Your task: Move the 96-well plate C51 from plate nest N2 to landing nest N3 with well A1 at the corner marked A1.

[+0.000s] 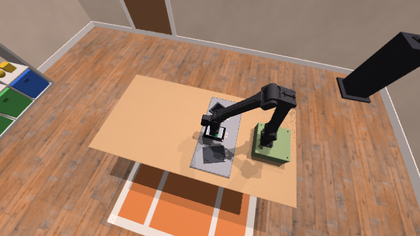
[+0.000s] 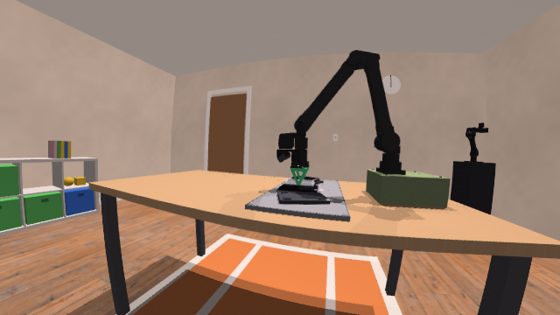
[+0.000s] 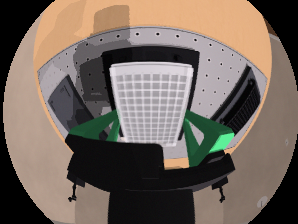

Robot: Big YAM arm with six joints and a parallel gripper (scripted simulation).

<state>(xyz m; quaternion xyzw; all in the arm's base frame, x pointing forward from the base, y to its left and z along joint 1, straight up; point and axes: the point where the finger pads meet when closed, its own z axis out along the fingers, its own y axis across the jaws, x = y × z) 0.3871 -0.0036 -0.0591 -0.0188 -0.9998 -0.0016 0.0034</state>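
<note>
My gripper (image 1: 214,134) is shut on a white 96-well plate (image 3: 152,103), its green fingers on the plate's two long sides. The plate hangs level, low over a black nest frame (image 3: 152,56) (image 1: 214,137) in the middle of the grey deck. I cannot tell whether the plate touches the frame. In the side view the gripper (image 2: 300,176) points straight down just above the deck. The labels on the plate and the nests are too small to read.
Two other dark nests lie on the deck, one at the far end (image 1: 217,107) and one at the near end (image 1: 213,154), turned at an angle. The arm's green base block (image 1: 272,143) stands right of the deck. A black camera stand (image 2: 473,184) is beyond the table.
</note>
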